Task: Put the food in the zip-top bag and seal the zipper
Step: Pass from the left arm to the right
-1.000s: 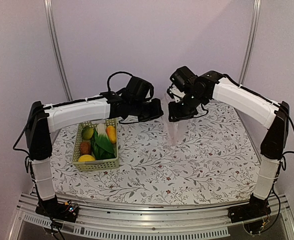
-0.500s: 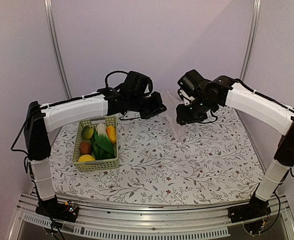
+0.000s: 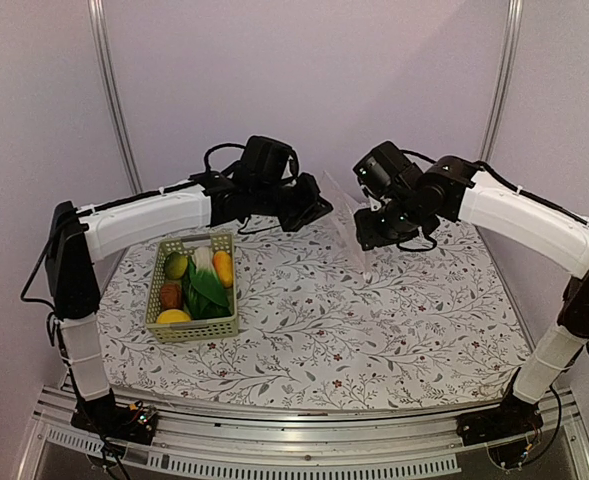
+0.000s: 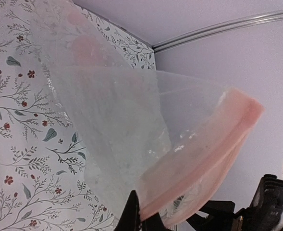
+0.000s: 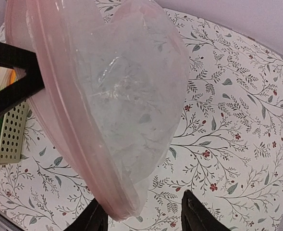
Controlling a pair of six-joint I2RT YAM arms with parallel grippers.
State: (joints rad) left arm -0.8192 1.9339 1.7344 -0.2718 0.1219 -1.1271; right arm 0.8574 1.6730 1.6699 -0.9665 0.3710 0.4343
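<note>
Floral-print table (image 3: 394,330), pale green slotted basket (image 3: 196,330) of toy food (image 3: 204,285) by its left edge, left gripper (image 4: 142,220) clamped on pink zipper (image 4: 199,159) of clear crinkly zip-top bag (image 5: 131,106), right gripper (image 5: 141,216) agape around rim.

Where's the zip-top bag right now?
Top view: the zip-top bag hangs above the table's far centre, right of the basket, pinched by the left gripper, right gripper open beside it.

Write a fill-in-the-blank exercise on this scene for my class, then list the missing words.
1. The food lies in the green ____.
2. The left claw is shut on the pink ____ of the bag.
3. The jaws of the right claw stand ____.

Missing words: basket; zipper; open.
</note>
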